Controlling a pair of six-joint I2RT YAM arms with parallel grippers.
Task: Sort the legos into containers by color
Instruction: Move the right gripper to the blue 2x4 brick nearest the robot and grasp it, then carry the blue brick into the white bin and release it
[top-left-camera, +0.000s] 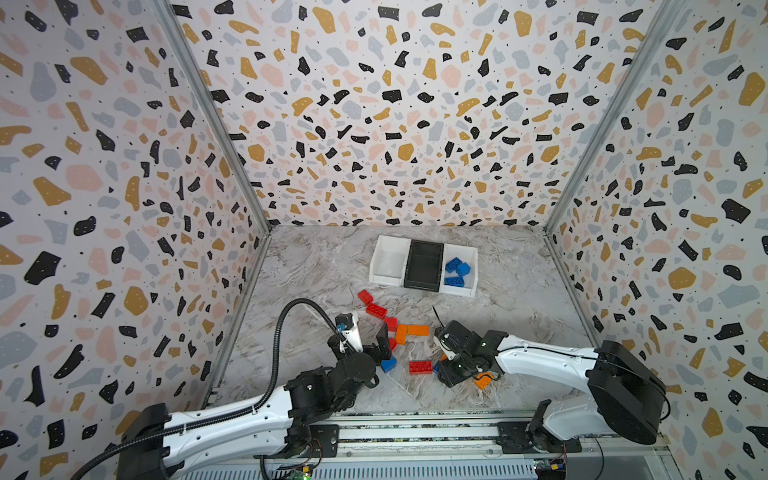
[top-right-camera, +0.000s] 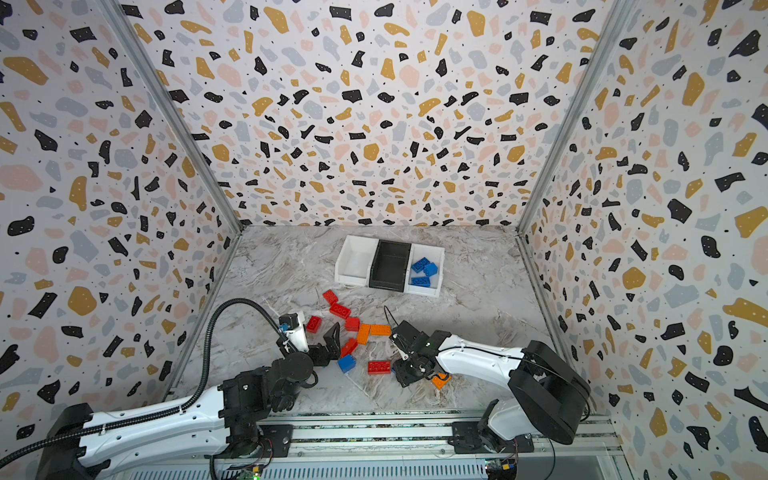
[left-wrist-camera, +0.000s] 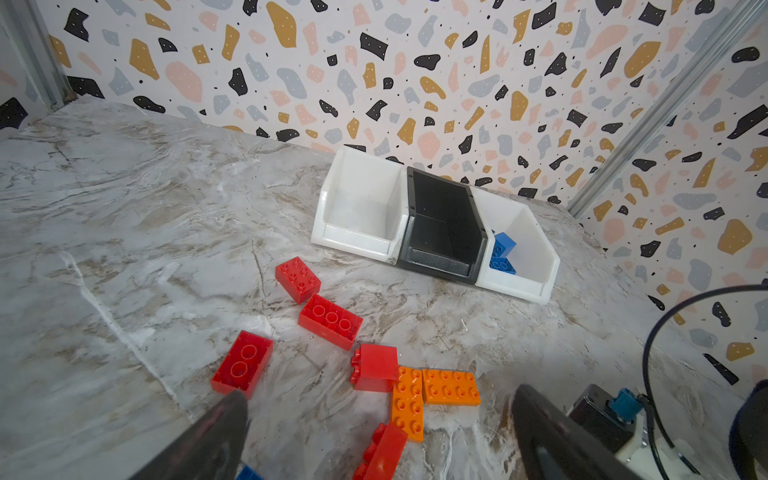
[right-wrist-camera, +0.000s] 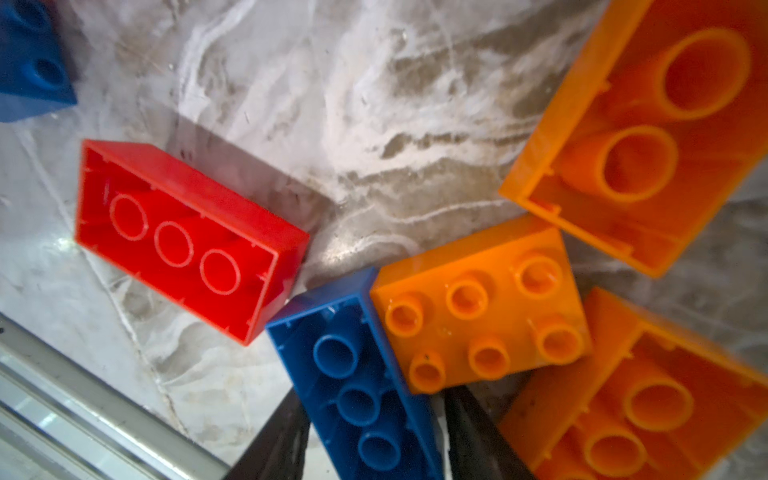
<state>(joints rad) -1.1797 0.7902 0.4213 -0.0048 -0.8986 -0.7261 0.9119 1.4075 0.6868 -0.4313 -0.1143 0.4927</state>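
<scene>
Three containers (top-left-camera: 424, 262); three blue legos (top-left-camera: 455, 281) in one. Six red legos (top-right-camera: 379, 367) loose. Left pincer (left-wrist-camera: 380, 395) spread; right pincer (right-wrist-camera: 376, 392) straddles blue lego (right-wrist-camera: 357, 399), grip unclear.

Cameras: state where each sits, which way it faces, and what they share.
Top views: high over the near rail, looking down on table, containers, left arm and right arm.
Left wrist: on the left arm, facing forward to the containers; left gripper fingers wide apart.
Right wrist: close above the table, looking down; right gripper fingers flank a blue brick.
Shared: right wrist and top views show the upturned red brick.
</scene>
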